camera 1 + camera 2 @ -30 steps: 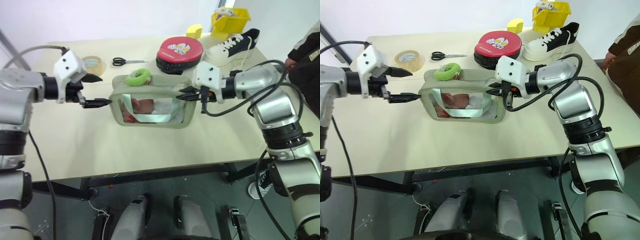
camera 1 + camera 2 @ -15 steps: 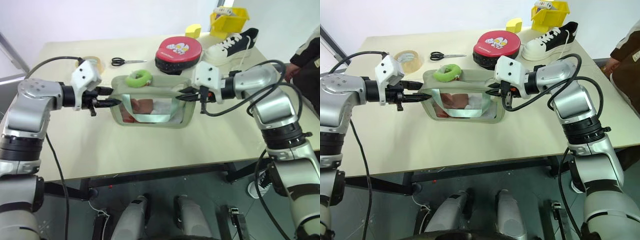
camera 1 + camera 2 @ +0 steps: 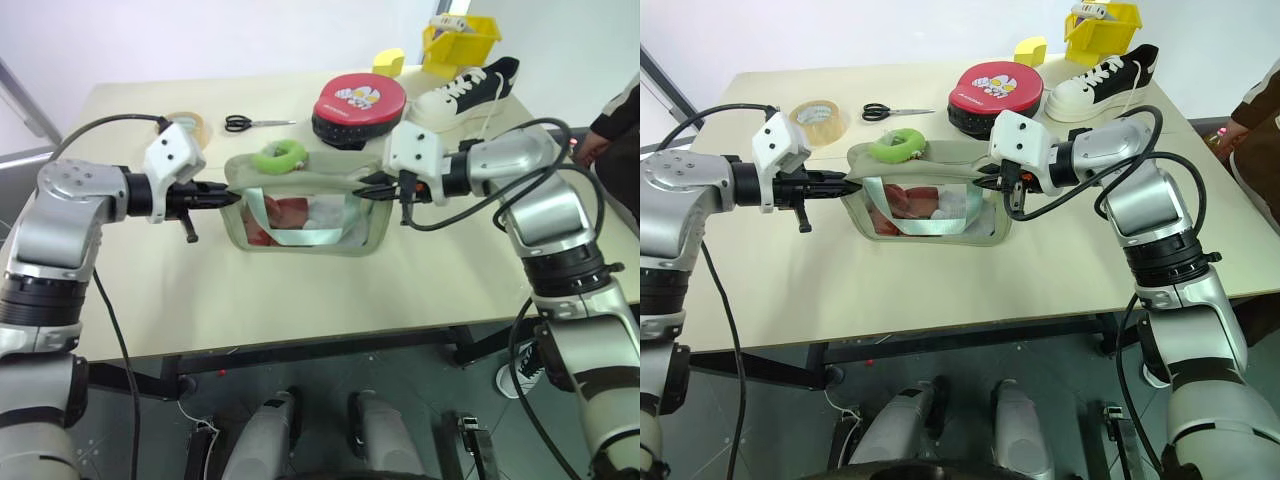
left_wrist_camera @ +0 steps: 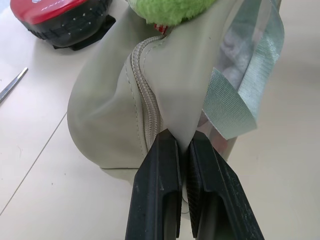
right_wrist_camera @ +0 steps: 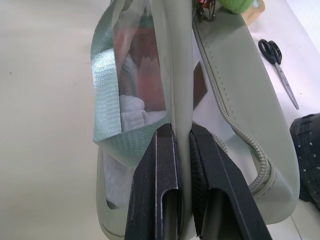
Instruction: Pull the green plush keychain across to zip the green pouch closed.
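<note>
A: Green pouch point(image 3: 305, 205) stood upright on the bench point(image 3: 300, 290), held between the two end effectors. Left end effector point(image 3: 228, 197) was narrowed to nothing on the pouch's end wall; the left wrist view showed its fingers point(image 4: 156, 185) pinching a fold of the fabric just beside the zipper track.

B: And the right end effector point(image 3: 362, 190)?

A: Clamped on the opposite end. The right wrist view showed the fingers point(image 5: 165, 185) nearly together with the pouch wall between them. Judgement: the two-ended grip was there to keep the top edge taut and straight so a slider could run.

B: Where was the green plush keychain point(image 3: 277, 155)?

A: On the top edge, nearer the left end effector than the right, well apart from both sets of fingertips. Neither end effector touched it.

B: Zipper state?

A: Could not tell how much was closed. Judgement: with both end effectors occupied, one would need to let go to take the keychain, and the pouch could then sag or tip.

B: Clutter?

A: Red-and-black pad point(image 3: 358, 103) just beyond the pouch; scissors point(image 3: 252, 123) and tape roll point(image 3: 188, 124) beyond the left end effector.
</note>
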Tool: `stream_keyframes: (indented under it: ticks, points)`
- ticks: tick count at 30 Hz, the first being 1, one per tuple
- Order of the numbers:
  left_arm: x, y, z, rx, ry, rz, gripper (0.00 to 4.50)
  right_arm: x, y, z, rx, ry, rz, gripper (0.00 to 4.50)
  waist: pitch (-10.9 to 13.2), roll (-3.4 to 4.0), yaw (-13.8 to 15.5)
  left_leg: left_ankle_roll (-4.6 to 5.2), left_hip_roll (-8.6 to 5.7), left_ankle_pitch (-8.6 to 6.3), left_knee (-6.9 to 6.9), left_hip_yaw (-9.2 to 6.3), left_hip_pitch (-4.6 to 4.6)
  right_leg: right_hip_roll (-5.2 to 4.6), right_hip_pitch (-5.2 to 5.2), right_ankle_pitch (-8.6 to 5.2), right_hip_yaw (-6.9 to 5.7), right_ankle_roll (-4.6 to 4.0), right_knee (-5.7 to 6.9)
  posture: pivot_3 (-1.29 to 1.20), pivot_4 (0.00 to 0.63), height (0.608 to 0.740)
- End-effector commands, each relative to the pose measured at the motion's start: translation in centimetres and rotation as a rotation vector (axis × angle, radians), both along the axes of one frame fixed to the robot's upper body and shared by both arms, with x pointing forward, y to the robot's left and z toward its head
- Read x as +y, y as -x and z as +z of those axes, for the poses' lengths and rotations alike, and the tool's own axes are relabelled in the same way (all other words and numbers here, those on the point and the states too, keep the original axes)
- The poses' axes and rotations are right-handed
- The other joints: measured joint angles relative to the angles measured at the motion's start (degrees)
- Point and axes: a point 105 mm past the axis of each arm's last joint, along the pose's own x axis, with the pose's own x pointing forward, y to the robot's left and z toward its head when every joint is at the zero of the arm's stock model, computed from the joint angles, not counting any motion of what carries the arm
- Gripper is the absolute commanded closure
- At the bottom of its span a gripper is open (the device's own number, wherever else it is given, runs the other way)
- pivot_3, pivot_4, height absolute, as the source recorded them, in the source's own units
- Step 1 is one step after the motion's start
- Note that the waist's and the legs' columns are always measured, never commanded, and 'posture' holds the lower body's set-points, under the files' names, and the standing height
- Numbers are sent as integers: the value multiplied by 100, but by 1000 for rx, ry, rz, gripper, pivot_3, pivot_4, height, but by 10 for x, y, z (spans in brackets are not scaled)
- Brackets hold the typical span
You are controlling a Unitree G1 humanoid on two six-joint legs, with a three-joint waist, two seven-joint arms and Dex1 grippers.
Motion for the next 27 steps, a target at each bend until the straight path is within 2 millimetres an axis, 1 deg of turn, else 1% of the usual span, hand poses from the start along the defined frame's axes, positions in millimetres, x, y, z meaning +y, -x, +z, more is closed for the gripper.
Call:
stream_keyframes:
  ticks: [1,3,5,6,7,8,10,12,14,17,19,22,24,27]
  points:
    - [-6,4,4,-21,-6,-25,4500,1,4,22,-52,-10,26,2926,0,0,3,0,0,0,0,0,0,0,0,0,0,0,0,0,150,740]
    - [-6,4,5,-25,-3,-26,4500,-7,4,27,-60,8,17,1811,0,0,15,0,0,0,0,0,0,0,0,0,0,0,0,0,150,740]
    - [-6,2,6,-38,2,-11,4500,-16,4,32,-68,28,6,826,0,0,28,0,-1,0,0,0,-1,-1,0,0,0,0,-1,0,150,740]
    - [-5,1,6,-38,7,-4,4500,-19,5,35,-70,38,3,199,0,0,30,0,-1,0,1,0,0,-2,1,0,0,0,-1,0,150,740]
    - [-5,1,5,-36,8,-4,4500,-23,6,38,-68,51,5,18,0,0,28,0,-1,0,1,0,0,-2,1,0,-1,0,-1,0,150,740]
    - [-5,2,4,-34,8,-6,4500,-26,8,42,-66,63,10,18,0,0,27,0,-1,-1,0,0,0,-2,1,0,-1,0,-1,0,150,740]
    - [-6,3,4,-33,15,-10,4500,-26,10,60,-80,67,26,18,1,1,15,0,-1,-1,-1,1,0,-2,-1,0,0,0,-1,0,150,740]
    - [-7,3,3,-32,23,-5,4500,-16,9,80,-98,25,50,18,3,6,-4,-1,-1,-1,-1,1,0,-3,-1,0,0,-1,-1,0,150,740]
    - [-7,3,2,-29,23,-5,4500,-2,3,88,-108,-39,53,18,2,6,-22,-1,0,-1,-5,1,1,-3,-2,0,0,-1,-1,0,150,740]
    - [-7,1,2,-28,24,-4,4500,18,-16,87,-130,-120,17,18,-3,0,-28,-1,1,-1,-8,-1,5,-1,0,0,0,-1,-1,0,150,740]
    - [-7,0,2,-28,26,-2,4500,31,-23,81,-132,-140,15,18,-2,1,-3,-3,0,0,-6,-3,6,-1,4,0,0,-1,-1,0,150,740]
    - [-7,-1,3,-30,26,0,4500,51,-27,70,-120,-148,52,18,-2,1,19,-3,-5,1,-6,-3,1,-2,-1,1,-1,0,-1,0,150,740]
    - [-6,-1,4,-33,24,3,4500,65,-30,58,-78,-152,67,18,-2,1,5,-3,-6,1,-7,-2,1,-1,-3,1,1,1,0,0,150,740]
    - [-3,-1,3,-37,8,6,4500,77,-31,52,11,-199,71,18,-2,2,-17,-7,-4,4,-7,-3,5,5,-3,1,1,0,9,0,150,740]
